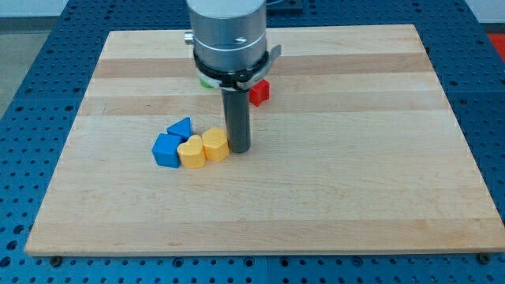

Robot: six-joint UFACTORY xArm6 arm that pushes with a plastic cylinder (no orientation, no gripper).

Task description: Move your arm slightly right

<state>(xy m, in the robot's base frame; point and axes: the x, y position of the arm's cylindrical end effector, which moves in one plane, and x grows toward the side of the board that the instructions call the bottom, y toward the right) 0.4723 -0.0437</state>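
Nearest the view's bottom lies a broad bare stretch of the pale wooden table (260, 213), its planks running across the view, with a blue perforated surface (489, 158) showing around its edges.

Further up, left of centre, four small blocks sit bunched together. The blue cube-like block (166, 150) is at the view's left end of the bunch. Touching its right side is the yellow heart-shaped block (191, 151), and pressed against that is the yellow hexagonal block (215, 145). Just behind the cube and the heart stands the blue triangular block (181, 127).

My tip (239, 149) rests on the table just to the view's right of the yellow hexagonal block, touching it or very nearly so; the dark rod rises straight up from there. There are no fingers on this arm, only the rod.

Further back, the grey cylindrical arm body (229, 35) hangs over the table. A red block (259, 92) shows just right of the rod, its shape partly hidden. A sliver of a green block (207, 82) peeks out under the arm's left side, its shape unreadable.
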